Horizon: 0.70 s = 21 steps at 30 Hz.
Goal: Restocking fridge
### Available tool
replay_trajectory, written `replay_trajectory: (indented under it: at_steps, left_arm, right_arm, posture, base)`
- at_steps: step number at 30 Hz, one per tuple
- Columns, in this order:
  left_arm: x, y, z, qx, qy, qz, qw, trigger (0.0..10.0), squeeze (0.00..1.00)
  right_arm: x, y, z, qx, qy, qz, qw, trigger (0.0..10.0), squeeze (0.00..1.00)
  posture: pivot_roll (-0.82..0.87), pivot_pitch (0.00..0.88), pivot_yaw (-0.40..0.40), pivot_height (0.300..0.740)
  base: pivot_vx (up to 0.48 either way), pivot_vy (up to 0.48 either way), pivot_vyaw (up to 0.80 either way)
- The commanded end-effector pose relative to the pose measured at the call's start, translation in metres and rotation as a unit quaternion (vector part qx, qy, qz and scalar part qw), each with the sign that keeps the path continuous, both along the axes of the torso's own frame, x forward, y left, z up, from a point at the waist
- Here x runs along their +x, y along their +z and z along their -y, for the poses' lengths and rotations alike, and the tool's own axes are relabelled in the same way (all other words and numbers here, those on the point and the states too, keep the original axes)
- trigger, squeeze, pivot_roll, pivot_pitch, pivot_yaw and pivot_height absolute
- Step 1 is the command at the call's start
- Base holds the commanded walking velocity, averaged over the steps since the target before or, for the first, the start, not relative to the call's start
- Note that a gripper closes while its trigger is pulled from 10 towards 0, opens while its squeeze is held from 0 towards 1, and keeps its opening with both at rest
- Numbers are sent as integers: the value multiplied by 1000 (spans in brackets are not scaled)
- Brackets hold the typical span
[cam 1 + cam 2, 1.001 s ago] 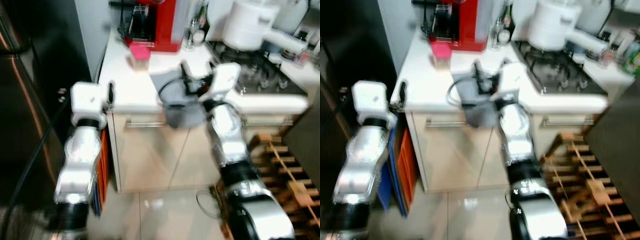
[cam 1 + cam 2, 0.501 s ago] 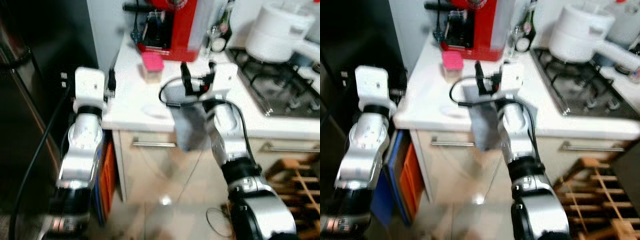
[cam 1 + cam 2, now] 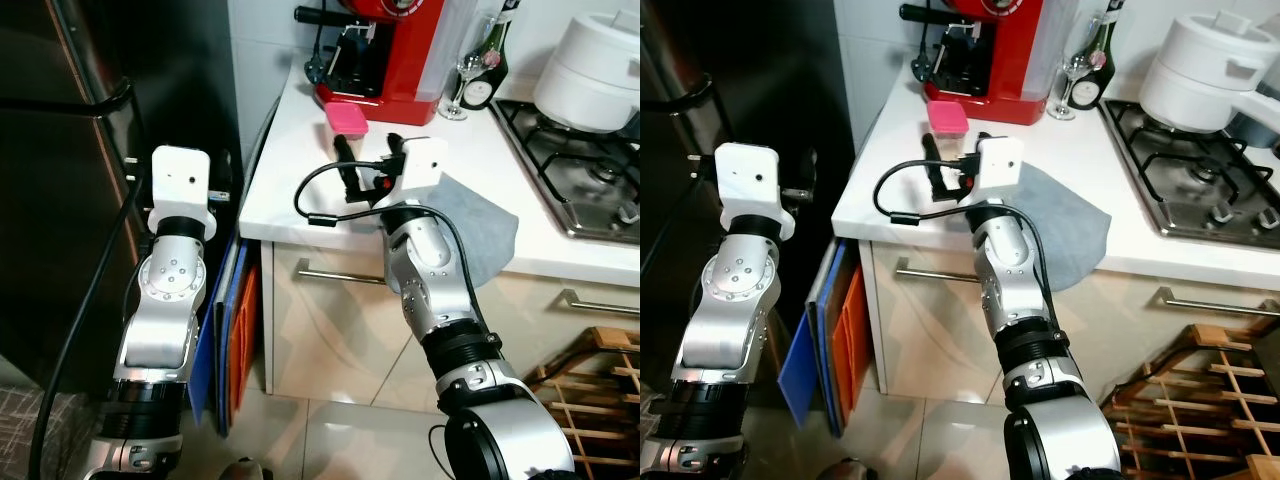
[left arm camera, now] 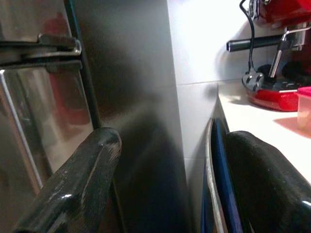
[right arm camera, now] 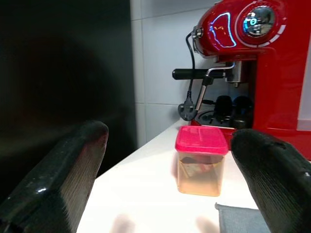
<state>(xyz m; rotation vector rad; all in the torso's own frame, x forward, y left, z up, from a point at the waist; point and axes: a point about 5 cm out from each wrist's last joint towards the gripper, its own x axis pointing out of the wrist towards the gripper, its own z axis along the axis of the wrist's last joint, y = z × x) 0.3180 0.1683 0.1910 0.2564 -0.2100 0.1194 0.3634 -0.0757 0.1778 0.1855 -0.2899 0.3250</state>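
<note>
Left eye view: one dark fridge (image 3: 60, 200) stands off the tabletop's (image 3: 300, 190) left edge, one red coffee machine (image 3: 385, 55) at its back. One pink-lidded container (image 5: 200, 165) sits near the left edge. Right gripper (image 5: 165, 174) is just in front of it, fingers spread; left gripper (image 4: 165, 179) beside the fridge, fingers spread.

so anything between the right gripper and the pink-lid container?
Nothing visible. The right gripper is open and aimed straight at the pink-lid container, with bare white counter between them. The grey cloth lies under the arm, off the approach line. The red espresso machine sits behind the container.
</note>
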Motion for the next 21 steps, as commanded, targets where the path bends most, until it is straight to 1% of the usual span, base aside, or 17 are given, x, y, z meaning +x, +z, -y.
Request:
replay_trajectory:
  at_steps: [1,3,6,13,21]
  left_arm:
    - [1,4,3,-5,-12,1,1000,10000,0]
    - [2,7,3,-9,-26,4,1000,10000,0]
    - [3,9,4,-9,-30,6,999,10000,0]
    - [1,11,3,-18,-19,12,1000,10000,0]
    - [-1,15,4,-26,-19,24,999,10000,0]
  right_arm:
    - [0,-5,6,-3,-13,-9,1000,10000,0]
    - [0,-5,6,-11,-15,-5,1000,10000,0]
    - [-1,-5,5,-18,-17,-2,1000,10000,0]
    - [-1,-9,4,-10,-15,-14,1000,10000,0]
    - [0,-6,5,-10,-13,-11,1000,10000,0]
  posture:
    - [19,0,-41,740]
    - [17,0,-38,740]
    - [15,0,-36,740]
    - [14,0,-34,740]
    - [15,0,-37,740]
  base:
    - [0,0,0]
    - [390,0,0]
    - [480,0,0]
    - [480,0,0]
    - [480,0,0]
